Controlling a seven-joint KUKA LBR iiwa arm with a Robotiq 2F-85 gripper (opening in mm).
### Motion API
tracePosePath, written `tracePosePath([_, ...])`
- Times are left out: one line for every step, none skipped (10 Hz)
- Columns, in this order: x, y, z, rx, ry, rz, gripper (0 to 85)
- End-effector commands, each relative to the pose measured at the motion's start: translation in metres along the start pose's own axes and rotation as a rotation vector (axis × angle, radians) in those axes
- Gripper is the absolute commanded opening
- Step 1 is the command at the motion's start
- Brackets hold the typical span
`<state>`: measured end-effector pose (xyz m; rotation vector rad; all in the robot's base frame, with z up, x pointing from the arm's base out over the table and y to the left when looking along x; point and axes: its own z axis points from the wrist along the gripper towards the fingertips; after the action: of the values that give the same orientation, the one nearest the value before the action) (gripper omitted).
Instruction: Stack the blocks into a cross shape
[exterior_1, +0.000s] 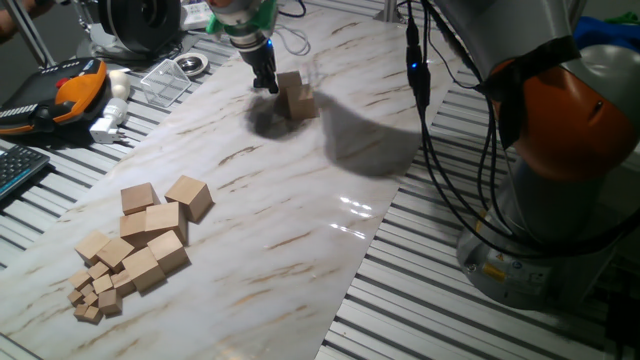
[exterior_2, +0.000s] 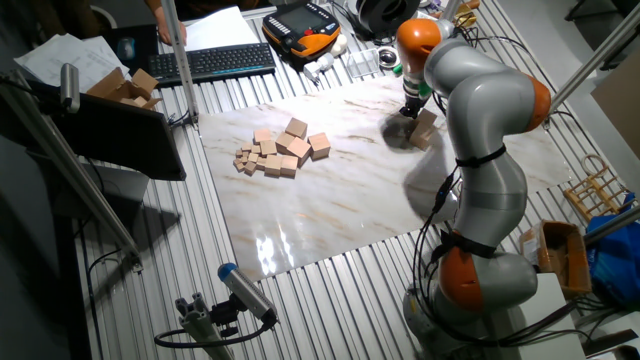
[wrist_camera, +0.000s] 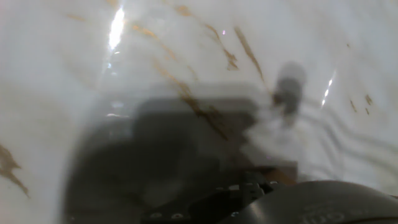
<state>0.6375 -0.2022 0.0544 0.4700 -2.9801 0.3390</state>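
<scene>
Marble-patterned board (exterior_1: 300, 230) sits on top of the slatted metal table (exterior_1: 420, 320), with clutter at the far left: a keyboard (exterior_1: 20, 170) and an orange-and-black pendant (exterior_1: 60, 95). Moving right along the near left of the board, I've got the loose pile of blocks (exterior_1: 150, 235), tiny cubes (exterior_1: 92, 300) bunched at its near-left edge. Further right, toward the far end, a small stack of blocks (exterior_1: 295, 97) stands by itself, well apart from the pile. My gripper (exterior_1: 265, 85) hangs just left of that stack, fingers pointing down, close enough that I can't say if it's touching. Can't tell if the jaws are spread or pinched either. Hand view is just blur and marble.
</scene>
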Motion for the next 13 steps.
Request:
tracePosePath([0.000,0.000,-0.001,0.000,0.001,0.000,0.0])
tracePosePath([-0.003,0.004,-0.004,0.000,0.004,0.004,0.0])
tracePosePath([-0.002,0.004,-0.004,0.006,0.006,0.006,0.0])
tracePosePath([-0.001,0.003,-0.002,0.000,0.004,0.005,0.0])
tracePosePath([-0.001,0.005,-0.002,-0.003,0.009,0.005,0.0])
tracePosePath([0.001,0.007,-0.003,-0.004,0.017,0.005,0.0])
tracePosePath([0.002,0.010,-0.005,-0.007,0.027,0.008,0.0])
tracePosePath([0.004,0.012,-0.008,0.004,0.033,0.011,0.0])
tracePosePath([0.007,0.010,-0.008,0.001,0.036,0.008,0.0])
tracePosePath([0.009,0.009,-0.006,0.000,0.036,0.006,0.0])
tracePosePath([0.010,0.009,-0.005,-0.004,0.038,0.004,0.0])
tracePosePath([0.011,0.010,-0.006,-0.008,0.043,0.003,0.0])
tracePosePath([0.012,0.013,-0.008,-0.008,0.050,0.007,0.0])
